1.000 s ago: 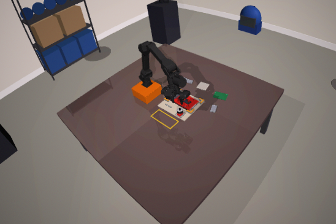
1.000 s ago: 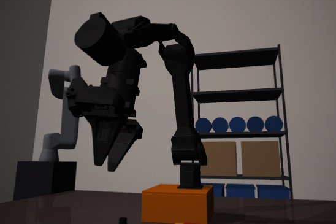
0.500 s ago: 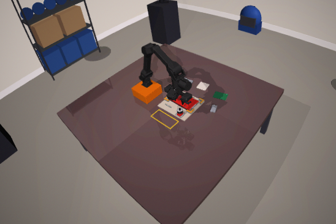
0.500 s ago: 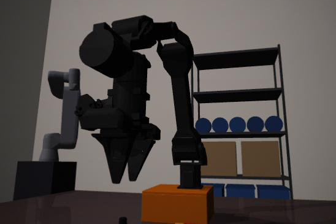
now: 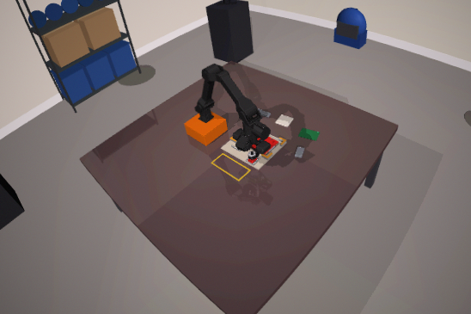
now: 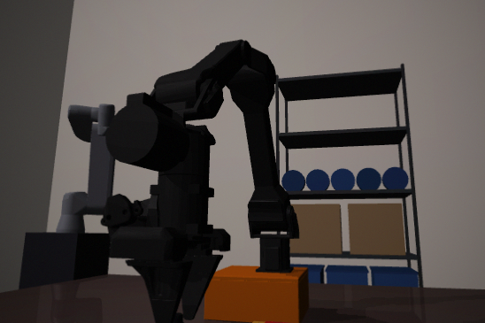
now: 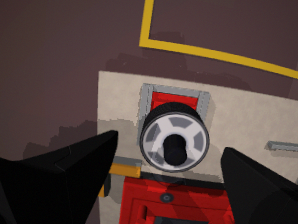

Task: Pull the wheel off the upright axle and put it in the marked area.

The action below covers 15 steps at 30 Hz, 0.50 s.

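The wheel (image 5: pixel 252 154) (image 7: pixel 154 146), black with a pale spoked face, sits around the upright black axle (image 7: pixel 175 153) above a red base between grey brackets. My gripper (image 5: pixel 253 146) (image 6: pixel 178 318) (image 7: pixel 171 146) is open and points down over the wheel. In the wrist view its fingers stand to the left and right of the wheel with a gap on both sides, holding nothing. How high the tips are beside the wheel is hard to tell. The marked area, a yellow outline (image 5: pixel 225 171) (image 7: pixel 200 52), lies on the table just beyond the board's edge.
The pale board (image 5: pixel 228 148) (image 7: pixel 116 102) also carries a red part (image 7: pixel 135 195), orange blocks (image 7: pixel 125 170) and a grey bar (image 7: pixel 285 146). The orange block (image 5: pixel 205 129) (image 6: pixel 254 296) is under the arm's base. A green plate (image 5: pixel 308 133), a white piece (image 5: pixel 284 120) and grey pieces lie behind the board.
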Each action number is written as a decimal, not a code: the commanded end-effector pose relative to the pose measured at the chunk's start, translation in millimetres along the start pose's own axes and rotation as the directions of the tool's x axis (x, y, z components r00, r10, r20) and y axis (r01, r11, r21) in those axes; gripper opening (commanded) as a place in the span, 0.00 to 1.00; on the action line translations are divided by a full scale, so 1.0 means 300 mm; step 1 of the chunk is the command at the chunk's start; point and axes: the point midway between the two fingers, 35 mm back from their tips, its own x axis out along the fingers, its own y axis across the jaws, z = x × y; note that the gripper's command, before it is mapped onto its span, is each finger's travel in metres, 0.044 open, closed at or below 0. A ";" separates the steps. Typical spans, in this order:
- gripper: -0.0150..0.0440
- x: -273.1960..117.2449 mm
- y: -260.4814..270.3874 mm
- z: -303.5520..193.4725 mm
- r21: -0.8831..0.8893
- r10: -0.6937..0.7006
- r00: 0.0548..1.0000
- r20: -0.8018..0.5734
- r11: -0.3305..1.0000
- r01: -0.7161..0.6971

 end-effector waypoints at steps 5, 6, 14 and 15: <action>0.76 0.051 -0.008 0.002 0.002 -0.004 1.000 -0.004 1.000 0.004; 0.76 0.051 -0.008 0.002 0.002 -0.004 1.000 -0.004 1.000 0.004; 0.58 0.038 -0.004 0.003 0.003 0.000 1.000 0.000 1.000 0.000; 0.57 0.038 -0.004 0.003 0.003 0.000 1.000 0.000 1.000 0.000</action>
